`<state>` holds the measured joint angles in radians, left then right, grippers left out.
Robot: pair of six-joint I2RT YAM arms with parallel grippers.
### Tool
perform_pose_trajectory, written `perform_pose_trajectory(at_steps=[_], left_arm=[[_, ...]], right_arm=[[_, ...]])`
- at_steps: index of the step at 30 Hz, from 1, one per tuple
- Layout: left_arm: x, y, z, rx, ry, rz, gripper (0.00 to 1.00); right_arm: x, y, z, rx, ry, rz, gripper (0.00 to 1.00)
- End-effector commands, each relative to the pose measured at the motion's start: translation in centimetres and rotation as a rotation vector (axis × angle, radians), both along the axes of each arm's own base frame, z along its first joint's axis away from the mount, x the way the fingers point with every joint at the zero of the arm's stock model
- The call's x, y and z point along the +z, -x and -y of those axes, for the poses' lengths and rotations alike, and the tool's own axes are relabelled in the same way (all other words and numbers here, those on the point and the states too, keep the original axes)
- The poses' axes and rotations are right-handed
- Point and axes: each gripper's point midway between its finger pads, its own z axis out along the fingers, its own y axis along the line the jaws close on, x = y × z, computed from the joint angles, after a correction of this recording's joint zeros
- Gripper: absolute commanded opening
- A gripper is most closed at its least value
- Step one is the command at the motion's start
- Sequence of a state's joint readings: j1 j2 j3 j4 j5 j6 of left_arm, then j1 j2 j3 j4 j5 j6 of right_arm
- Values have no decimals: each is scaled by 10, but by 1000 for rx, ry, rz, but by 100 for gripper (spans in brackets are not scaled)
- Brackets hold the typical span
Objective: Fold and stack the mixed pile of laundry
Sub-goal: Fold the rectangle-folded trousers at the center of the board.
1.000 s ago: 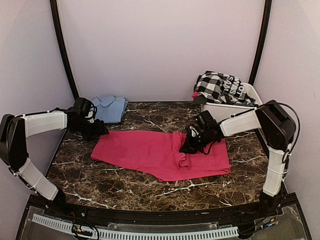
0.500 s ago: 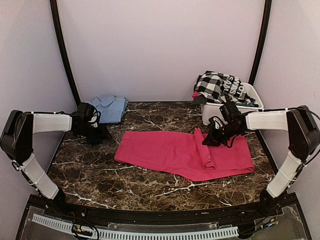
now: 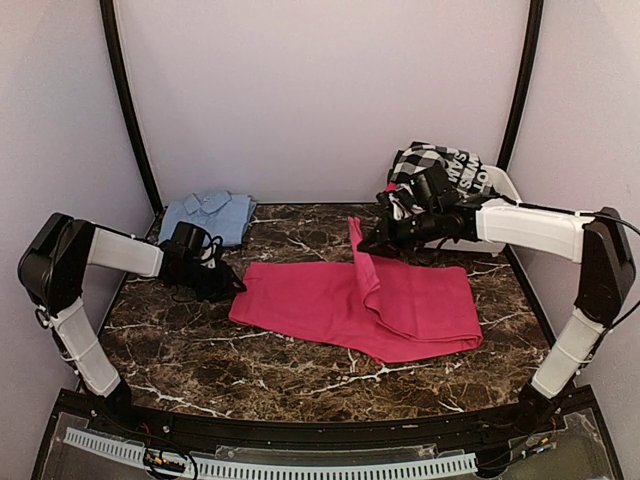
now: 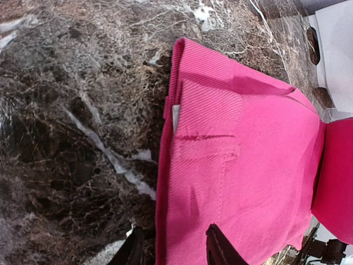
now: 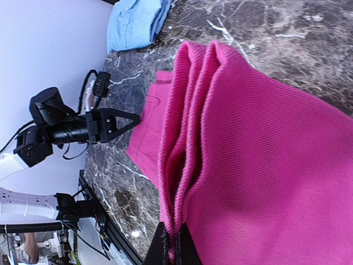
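Observation:
A magenta-pink cloth (image 3: 400, 300) lies spread across the middle of the marble table. My right gripper (image 3: 378, 243) is shut on a bunched fold of it (image 5: 187, 138) and holds that fold raised above the cloth's far side; its fingertips (image 5: 169, 245) pinch the fold. My left gripper (image 3: 232, 286) sits low at the cloth's left edge. Its jaws stand apart, with the hem (image 4: 165, 221) between the two fingers (image 4: 218, 245). A folded light-blue piece (image 3: 210, 215) lies at the back left. A black-and-white checked garment (image 3: 440, 170) is heaped in the tub.
A white plastic tub (image 3: 508, 186) stands at the back right, just behind my right arm. Bare marble (image 3: 300, 380) runs along the front. Black frame posts rise at both back corners, and the table's front edge has a black rail.
My right gripper has risen, lifting the pink fold higher. My left gripper has moved right to the cloth's left edge, and its jaws have narrowed.

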<state>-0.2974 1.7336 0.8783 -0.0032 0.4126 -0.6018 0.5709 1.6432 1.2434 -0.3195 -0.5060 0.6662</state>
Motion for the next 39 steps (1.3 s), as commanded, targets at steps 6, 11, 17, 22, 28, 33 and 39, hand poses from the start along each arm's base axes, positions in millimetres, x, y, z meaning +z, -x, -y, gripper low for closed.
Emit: perform_pose_trajectory(at_steps=[6, 11, 17, 22, 28, 33, 39], left_arm=[[-13, 5, 5, -8, 39, -4, 25], [-21, 8, 4, -5, 32, -18, 22], [-22, 8, 5, -6, 39, -19, 18], [-25, 8, 5, -9, 37, -22, 17], [-25, 9, 4, -12, 31, -23, 16], [-26, 9, 4, -11, 28, -25, 16], [-27, 9, 4, -10, 26, -27, 16]], right_arm=[[26, -16, -101, 53, -180, 17, 0], [28, -18, -141, 87, -209, 6, 0], [12, -25, -175, 101, -197, -20, 0], [-10, -30, -196, 103, -201, -65, 0], [-27, -36, -212, 106, -202, -83, 0], [-31, -39, -223, 115, -205, -91, 0], [-37, -39, -232, 119, -209, -99, 0]])
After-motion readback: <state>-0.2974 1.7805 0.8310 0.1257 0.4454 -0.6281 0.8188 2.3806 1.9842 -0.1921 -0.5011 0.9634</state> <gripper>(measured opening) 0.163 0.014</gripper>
